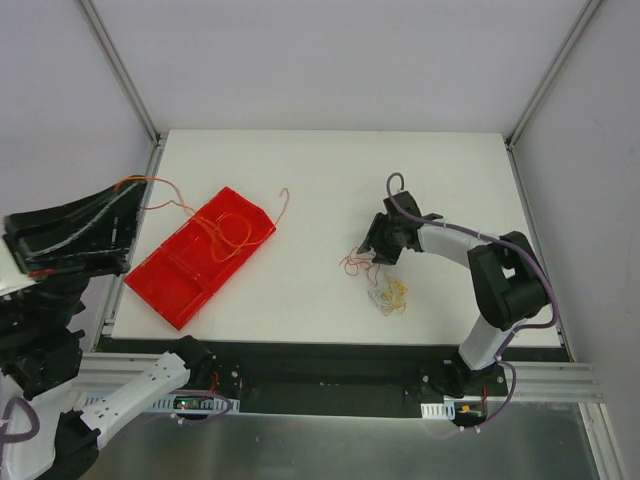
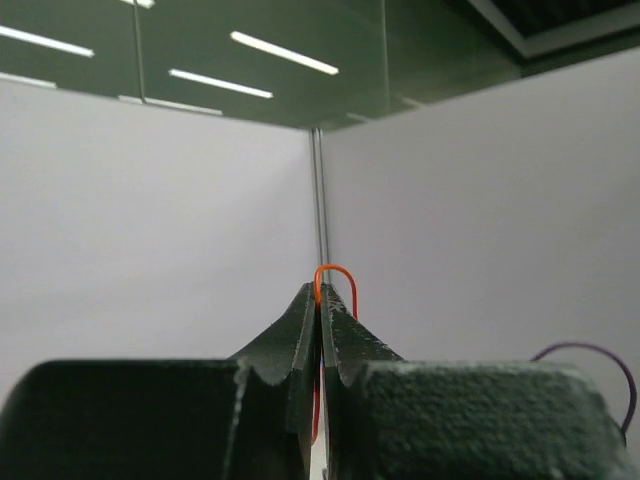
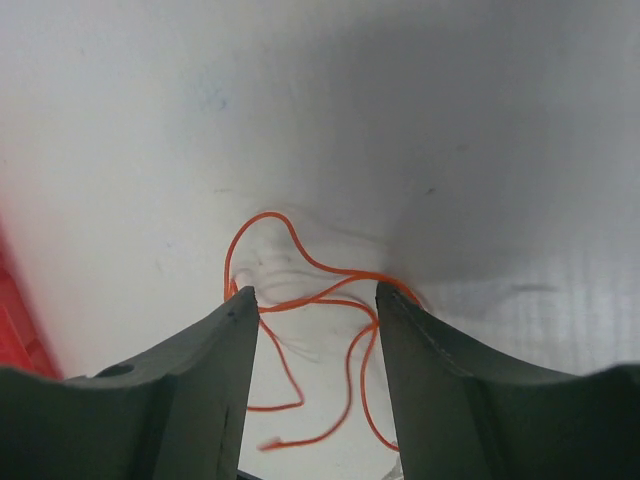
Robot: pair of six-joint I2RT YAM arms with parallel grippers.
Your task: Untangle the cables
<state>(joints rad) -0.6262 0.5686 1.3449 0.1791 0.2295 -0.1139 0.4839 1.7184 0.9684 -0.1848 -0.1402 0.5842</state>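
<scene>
My left gripper (image 1: 127, 203) is raised at the far left, shut on a thin orange cable (image 1: 165, 190) that hangs in the air above the red tray (image 1: 165, 285). In the left wrist view the cable (image 2: 338, 270) loops out over my closed fingertips (image 2: 320, 292). Its strands (image 1: 225, 232) show over the tray, and one pale orange strand (image 1: 284, 205) curls just beyond it. My right gripper (image 1: 373, 248) is open, low over a loose orange cable clump (image 1: 354, 263). In the right wrist view that cable (image 3: 291, 231) lies on the table between my fingers (image 3: 315, 297). A yellow and whitish clump (image 1: 390, 296) lies nearer.
The white table (image 1: 330, 170) is walled at the back and both sides. The red tray's edge shows at the left of the right wrist view (image 3: 12, 335). Thick purple cable runs along the right arm (image 1: 450, 232).
</scene>
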